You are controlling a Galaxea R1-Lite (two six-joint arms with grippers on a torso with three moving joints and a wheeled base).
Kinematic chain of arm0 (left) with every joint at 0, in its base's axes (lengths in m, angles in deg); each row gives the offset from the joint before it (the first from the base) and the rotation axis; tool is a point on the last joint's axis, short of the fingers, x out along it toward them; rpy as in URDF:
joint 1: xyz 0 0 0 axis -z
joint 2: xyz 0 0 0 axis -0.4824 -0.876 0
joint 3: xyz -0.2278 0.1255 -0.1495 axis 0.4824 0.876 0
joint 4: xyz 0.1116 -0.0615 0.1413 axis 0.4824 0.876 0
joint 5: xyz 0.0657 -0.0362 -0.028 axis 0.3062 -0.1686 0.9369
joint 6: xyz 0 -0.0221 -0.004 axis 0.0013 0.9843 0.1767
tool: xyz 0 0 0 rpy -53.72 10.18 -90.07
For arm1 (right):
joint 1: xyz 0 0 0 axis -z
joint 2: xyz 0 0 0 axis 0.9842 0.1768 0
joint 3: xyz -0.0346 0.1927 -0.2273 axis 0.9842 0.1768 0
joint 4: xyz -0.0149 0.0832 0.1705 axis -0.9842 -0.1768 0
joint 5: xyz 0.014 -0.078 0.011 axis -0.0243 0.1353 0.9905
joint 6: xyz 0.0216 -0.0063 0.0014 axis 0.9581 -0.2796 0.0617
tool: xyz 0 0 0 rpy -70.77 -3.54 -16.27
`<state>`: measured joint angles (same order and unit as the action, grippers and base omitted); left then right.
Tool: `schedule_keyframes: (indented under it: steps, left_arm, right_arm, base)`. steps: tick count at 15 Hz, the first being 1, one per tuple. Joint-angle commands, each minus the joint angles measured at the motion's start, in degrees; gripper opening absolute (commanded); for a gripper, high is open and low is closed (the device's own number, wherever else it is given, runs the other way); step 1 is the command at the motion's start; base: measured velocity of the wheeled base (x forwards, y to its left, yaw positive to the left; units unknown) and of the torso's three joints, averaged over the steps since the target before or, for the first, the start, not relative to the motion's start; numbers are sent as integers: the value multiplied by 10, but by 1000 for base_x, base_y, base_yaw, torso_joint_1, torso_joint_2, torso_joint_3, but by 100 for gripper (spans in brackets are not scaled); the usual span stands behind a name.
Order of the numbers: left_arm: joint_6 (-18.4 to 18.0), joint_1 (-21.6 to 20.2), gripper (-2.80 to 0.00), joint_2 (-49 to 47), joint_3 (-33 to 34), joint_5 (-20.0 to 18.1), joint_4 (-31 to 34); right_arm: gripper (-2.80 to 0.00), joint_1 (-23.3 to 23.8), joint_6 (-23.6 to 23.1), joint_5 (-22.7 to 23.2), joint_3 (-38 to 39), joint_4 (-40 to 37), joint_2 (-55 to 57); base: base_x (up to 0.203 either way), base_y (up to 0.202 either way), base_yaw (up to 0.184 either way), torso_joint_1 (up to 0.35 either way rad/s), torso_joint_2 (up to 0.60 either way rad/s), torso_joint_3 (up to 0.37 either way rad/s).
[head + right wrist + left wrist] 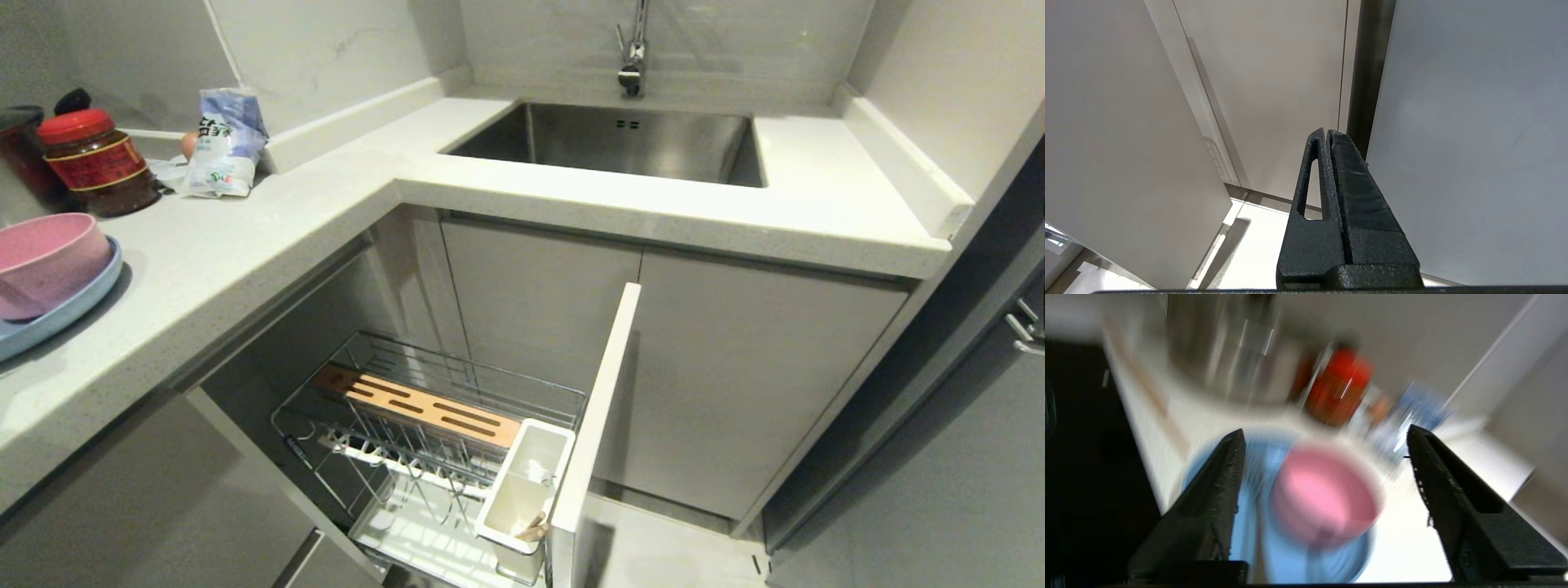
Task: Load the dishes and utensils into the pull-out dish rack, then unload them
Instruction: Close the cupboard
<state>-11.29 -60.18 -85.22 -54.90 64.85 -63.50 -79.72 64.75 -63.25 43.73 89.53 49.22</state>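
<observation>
The open left claw [1326,465] hung over the light, stiff pink bowl [1327,494], best pinched at its rim; right claw [1331,136] was closed.

L-shaped pale speckled counter [269,237] w/ raised backsplash lip along walls. Steel sink [620,143] set in far run, chrome tap [633,49] above it, mounted at wall. Light marbled wall panels behind, seam line far left. Below sink: plain grey-beige double doors [653,367], flat, no handles. Grey cabinet fronts near left under counter. Dark grey unit [939,457] at right w/ metal handle [1024,327] at edge. Pale tiled floor [653,555] near bottom, glossy. Far left on counter: red-lidded jar [98,159], blue-white bag [224,143], an egg [189,144] between. Soft even indoor light, faint shadows under counter overhang.
</observation>
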Motion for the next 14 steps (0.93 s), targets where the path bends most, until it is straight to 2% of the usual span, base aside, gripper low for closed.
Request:
schedule_keyframes:
  steps: [1,4,6,8,10,12,14]
  left_arm:
    - [-19,7,-280,16,-88,2,6]
    - [-37,58,-280,-1,-216,1,56]
    - [-38,135,-280,-41,-317,14,115]
    - [-22,245,-280,-92,-380,50,172]
    - [18,377,-280,-142,-418,90,230]
    - [62,510,-280,-205,-436,113,286]
    - [94,620,-280,-279,-449,126,328]
  right_arm:
    - [-280,0,0,0,15,1,0]
    - [-280,0,0,0,15,1,0]
    - [-280,0,0,0,15,1,0]
    - [-280,0,0,0,15,1,0]
    - [-280,0,0,0,15,1,0]
    - [-280,0,0,0,15,1,0]
    - [-280,0,0,0,15,1,0]
  base:
    - [0,0,0,0,0,0]
    - [0,0,0,0,0,0]
    - [0,0,0,0,0,0]
    - [0,0,0,0,0,0]
    - [0,0,0,0,0,0]
    - [0,0,0,0,0,0]
    - [0,0,0,0,0,0]
